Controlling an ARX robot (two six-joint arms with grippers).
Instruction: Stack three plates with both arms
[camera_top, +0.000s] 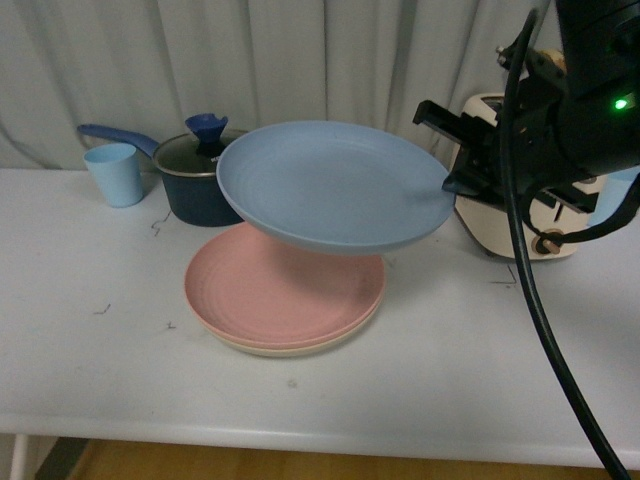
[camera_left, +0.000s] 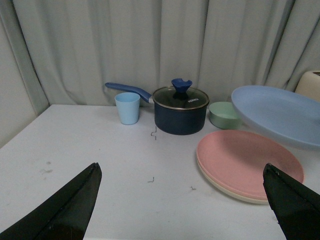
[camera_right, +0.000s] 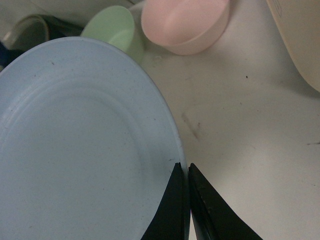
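The blue plate hangs tilted in the air over the other two plates, and my right gripper is shut on its right rim. In the right wrist view the gripper pinches the blue plate's edge. Below, the pink plate lies on the beige plate, of which only the rim shows. The left wrist view shows the pink plate, the beige plate's rim and the blue plate. My left gripper is open above the table, left of the stack, holding nothing.
A dark blue pot with lid and long handle and a light blue cup stand at the back left. A cream toaster stands at the right. A green bowl and a pink bowl sit behind the plates.
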